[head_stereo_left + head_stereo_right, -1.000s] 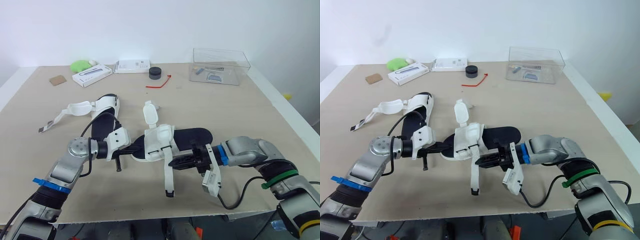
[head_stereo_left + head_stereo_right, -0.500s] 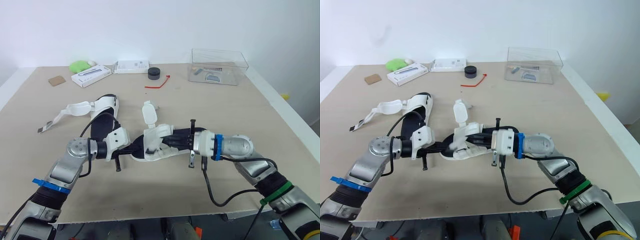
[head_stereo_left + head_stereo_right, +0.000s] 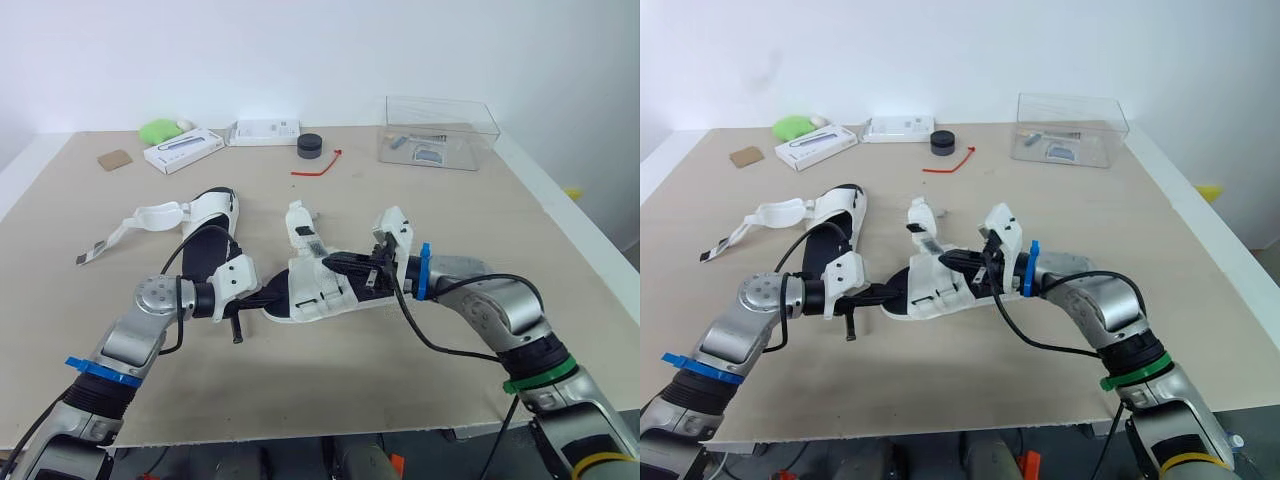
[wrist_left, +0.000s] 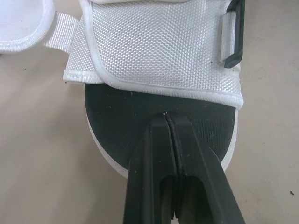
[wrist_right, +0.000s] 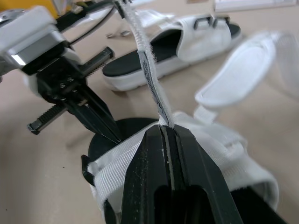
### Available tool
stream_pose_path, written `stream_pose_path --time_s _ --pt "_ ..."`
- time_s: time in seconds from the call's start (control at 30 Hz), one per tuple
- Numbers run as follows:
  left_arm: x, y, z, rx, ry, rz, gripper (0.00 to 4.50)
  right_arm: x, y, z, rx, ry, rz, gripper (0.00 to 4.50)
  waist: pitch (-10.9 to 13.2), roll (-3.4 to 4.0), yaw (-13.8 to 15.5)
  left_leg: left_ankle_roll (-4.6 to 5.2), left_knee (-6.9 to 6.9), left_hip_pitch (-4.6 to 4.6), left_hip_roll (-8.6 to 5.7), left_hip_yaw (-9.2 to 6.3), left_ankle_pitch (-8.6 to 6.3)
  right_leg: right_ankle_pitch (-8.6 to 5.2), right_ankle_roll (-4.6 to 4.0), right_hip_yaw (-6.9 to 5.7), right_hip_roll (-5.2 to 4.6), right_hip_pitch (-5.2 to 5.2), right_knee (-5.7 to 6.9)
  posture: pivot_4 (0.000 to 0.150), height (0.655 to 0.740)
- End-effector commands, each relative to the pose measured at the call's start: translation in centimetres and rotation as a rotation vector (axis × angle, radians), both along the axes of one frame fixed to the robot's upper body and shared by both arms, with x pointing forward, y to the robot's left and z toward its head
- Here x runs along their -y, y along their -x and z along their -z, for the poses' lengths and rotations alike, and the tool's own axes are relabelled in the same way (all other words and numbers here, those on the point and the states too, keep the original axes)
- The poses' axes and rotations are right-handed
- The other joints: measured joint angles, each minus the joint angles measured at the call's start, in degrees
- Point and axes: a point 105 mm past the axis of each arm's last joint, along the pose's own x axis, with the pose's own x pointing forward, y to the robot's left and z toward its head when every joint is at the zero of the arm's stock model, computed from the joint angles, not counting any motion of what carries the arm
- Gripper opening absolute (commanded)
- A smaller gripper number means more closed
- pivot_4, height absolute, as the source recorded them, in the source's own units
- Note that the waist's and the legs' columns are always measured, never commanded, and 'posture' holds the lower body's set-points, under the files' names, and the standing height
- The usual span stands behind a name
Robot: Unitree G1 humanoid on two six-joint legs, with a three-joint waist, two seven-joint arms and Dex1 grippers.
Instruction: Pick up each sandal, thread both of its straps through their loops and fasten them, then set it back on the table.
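Sandal strap [image 5: 148, 78] clamped in the right gripper [image 5: 164, 128]
The near sandal [image 3: 320, 292] lies mid-table [image 3: 470, 230], toe toward the left gripper [image 4: 167, 115], whose fingers are pressed together, tips on the black footbed [image 4: 121, 126]. The second sandal [image 3: 208, 245] lies just beyond it.

- The near sandal [image 3: 320, 285] is showing white straps in a fine grid weave over a black footbed rimmed in white.
- The strap [image 5: 148, 77] at the right tool [image 5: 163, 127] is showing white edges and a grey strip down its middle.
- The far sandal [image 3: 215, 207] is wearing the same white and black.
- The right tool and the left tool [image 4: 166, 115] are both showing black fingers.
- The worktop [image 3: 450, 200] is showing a plain pale beige.
- A blue band [image 3: 424, 271] and a green band [image 3: 535, 372] are ringing the right arm.
- A red cord [image 3: 318, 165], a black puck [image 3: 310, 145], a green lump [image 3: 158, 131] and a brown card [image 3: 115, 159] are standing out against the beige.
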Motion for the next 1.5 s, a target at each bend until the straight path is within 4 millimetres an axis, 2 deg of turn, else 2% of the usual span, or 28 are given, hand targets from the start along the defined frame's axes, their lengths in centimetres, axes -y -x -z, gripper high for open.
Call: stream_pose_path --time_s 0.03,0.1,0.13,0.2,0.27,0.4,0.5,0.57,0.7,0.8,0.83,0.87,0.93,0.97,1.13,1.27,1.4,1.5 --pt "0.1 0.3 0.9 -0.026 -0.02 0.001 0.0 0.5 -0.8 -1.6 0.016 -0.006 0.051 0.04 0.0 0.0 0.01 0.0 0.0 0.0 0.0 0.0 0.0 0.01 0.01 0.0 0.0 0.0 0.0 0.15 0.7261" --pt "0.1 0.4 1.0 -0.028 -0.02 0.001 0.0 0.6 -0.9 -1.7 -0.011 -0.018 0.067 0.04 0.0 0.0 -0.01 0.0 0.0 0.0 -0.01 0.01 0.0 0.02 0.03 -0.01 0.03 0.0 -0.01 0.15 0.7261" --pt "0.1 0.4 1.0 -0.029 -0.021 0.001 0.0 0.6 -0.9 -1.8 -0.015 -0.021 0.068 0.51 0.0 0.0 -0.01 0.0 0.0 0.0 -0.01 0.02 0.0 0.02 0.04 -0.01 0.03 0.0 -0.01 0.15 0.7261" --pt "0.1 0.4 1.0 -0.029 -0.02 0.001 0.0 0.5 -1.0 -2.0 -0.001 -0.02 0.072 1.07 0.0 0.0 -0.01 0.0 0.0 -0.01 -0.02 0.02 0.0 0.03 0.06 -0.01 0.04 -0.01 -0.02 0.15 0.7261" --pt "0.1 0.4 1.0 -0.03 -0.019 0.0 0.0 0.4 -1.2 -2.8 0.083 -0.002 0.076 1.86 0.0 0.0 -0.01 0.0 0.0 -0.02 -0.02 0.02 0.0 0.04 0.07 -0.05 0.05 -0.01 -0.05 0.15 0.7261" --pt "0.0 0.4 0.9 -0.03 -0.019 0.0 0.0 0.3 -1.2 -3.6 0.139 0.007 0.076 1.86 0.0 0.0 -0.02 0.0 -0.02 -0.12 -0.03 0.02 -0.01 0.02 0.1 -0.08 0.06 -0.08 -0.11 0.15 0.7261" --pt "0.0 0.4 0.9 -0.028 -0.022 0.001 0.0 0.6 -1.8 -6.5 0.265 0.002 0.094 1.86 0.01 0.01 -0.03 0.0 -0.01 -0.26 -0.05 0.0 -0.01 0.03 0.14 -0.09 0.05 -0.17 -0.12 0.15 0.7261" --pt "0.1 0.3 0.9 -0.028 -0.02 0.002 0.0 0.1 -1.6 -7.9 0.38 0.01 0.053 1.86 0.01 0.01 -0.04 0.0 -0.01 -0.29 -0.06 0.03 -0.01 0.05 0.17 -0.09 0.04 -0.21 -0.12 0.15 0.7261" --pt "0.1 0.3 0.9 -0.026 -0.02 0.002 0.0 -1.9 -0.6 -9.0 0.419 -0.021 -0.052 1.86 0.0 0.01 -0.03 0.0 -0.01 -0.3 -0.05 -0.03 -0.01 0.03 0.15 -0.17 0.05 -0.2 -0.15 0.15 0.7261" --pt "0.2 0.2 0.9 -0.025 -0.018 0.002 0.0 -3.5 -0.2 -8.8 0.419 -0.022 -0.119 1.86 0.0 0.01 -0.03 0.0 -0.01 -0.34 -0.05 -0.06 -0.01 0.03 0.14 -0.18 0.03 -0.21 -0.15 0.15 0.7261" --pt "0.2 0.2 0.9 -0.024 -0.017 0.002 0.0 -3.9 -0.5 -8.3 0.397 -0.011 -0.117 1.37 0.0 0.01 -0.03 0.0 -0.01 -0.34 -0.05 -0.05 -0.01 0.03 0.13 -0.18 0.03 -0.21 -0.15 0.15 0.7261" --pt "0.2 0.2 0.8 -0.024 -0.017 0.002 0.0 -4.2 -0.8 -7.7 0.382 0.017 -0.12 1.19 0.0 0.02 -0.03 0.0 -0.01 -0.34 -0.05 -0.04 -0.01 0.04 0.14 -0.17 0.0 -0.21 -0.15 0.15 0.7261" --pt "0.3 0.2 0.8 -0.023 -0.015 0.0 0.0 -4.7 -1.0 -6.7 0.356 0.06 -0.143 0.32 0.0 0.01 -0.04 -0.01 0.01 -0.34 -0.06 -0.03 0.0 0.06 0.14 -0.19 0.0 -0.21 -0.15 0.15 0.7261" --pt "0.3 0.2 0.8 -0.023 -0.015 0.0 0.0 -4.8 -1.1 -6.1 0.341 0.081 -0.152 0.09 0.0 0.01 -0.03 -0.01 0.02 -0.34 -0.06 -0.04 0.0 0.07 0.14 -0.23 0.0 -0.21 -0.15 0.15 0.7261" --pt "0.3 0.2 0.9 -0.023 -0.015 -0.003 0.0 -5.1 -1.8 -3.5 0.302 0.217 -0.185 0.09 0.0 0.01 -0.01 -0.01 0.02 -0.37 -0.09 -0.03 -0.02 0.03 0.1 -0.25 -0.02 -0.22 -0.17 0.15 0.7261" --pt "0.2 0.1 0.9 -0.023 -0.014 -0.009 0.0 -4.8 -3.4 -3.5 0.251 0.282 -0.143 0.09 0.01 0.02 -0.02 -0.01 0.03 -0.39 -0.09 -0.02 -0.01 0.06 0.1 -0.25 -0.04 -0.26 -0.16 0.15 0.7261" --pt "0.1 0.1 0.9 -0.023 -0.016 -0.011 0.0 -3.6 -4.8 -3.1 0.264 0.394 -0.089 0.09 0.0 0.02 -0.01 -0.01 0.03 -0.39 -0.08 -0.05 -0.01 0.05 0.08 -0.3 -0.03 -0.26 -0.15 0.15 0.7261" --pt "0.1 0.1 0.9 -0.023 -0.014 -0.013 0.0 -3.0 -5.2 -3.1 0.249 0.434 -0.069 0.09 0.0 0.02 0.04 -0.01 0.03 -0.43 -0.09 -0.06 -0.01 0.05 0.03 -0.33 -0.06 -0.26 -0.15 0.15 0.7261"
